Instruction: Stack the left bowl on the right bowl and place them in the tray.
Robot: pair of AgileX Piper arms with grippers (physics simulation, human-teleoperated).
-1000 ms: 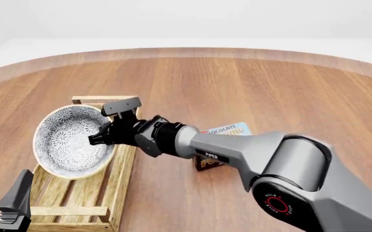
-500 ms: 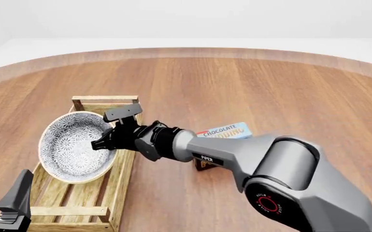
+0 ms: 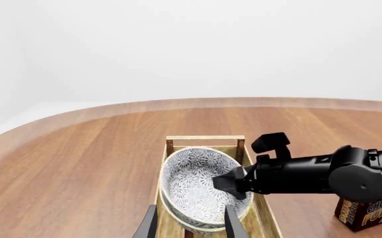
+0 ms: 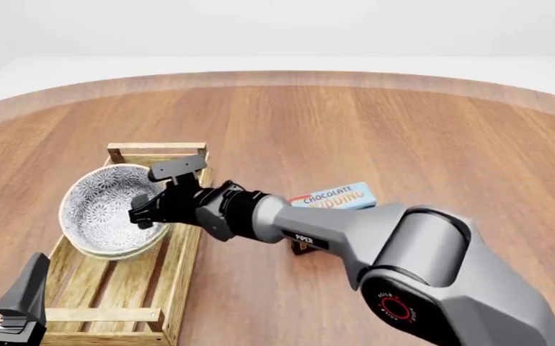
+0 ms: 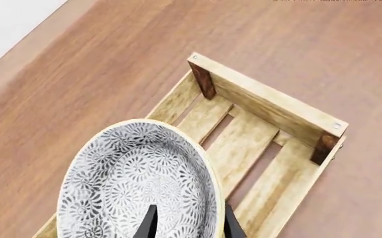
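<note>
Two patterned grey-and-white bowls (image 4: 99, 209) sit nested, one in the other, in the far half of the light-wood tray (image 4: 114, 288). They also show in the left wrist view (image 3: 191, 183) and the right wrist view (image 5: 131, 183). My right gripper (image 4: 143, 213) is at the bowls' right rim with its jaws spread, one finger inside the bowl and one outside. It also shows in the left wrist view (image 3: 234, 183). My left gripper (image 4: 1, 277) is open and empty at the tray's near end.
A chocolate pudding box (image 4: 340, 196) lies on the table right of the tray, partly hidden under my right arm. The tray's near half (image 3: 171, 229) holds nothing. The wooden table (image 4: 354, 122) stretches away beyond.
The upper bowl has come down from a steep tilt to a lesser one in the tray. My right gripper has moved slightly down and left. The left arm has not moved.
</note>
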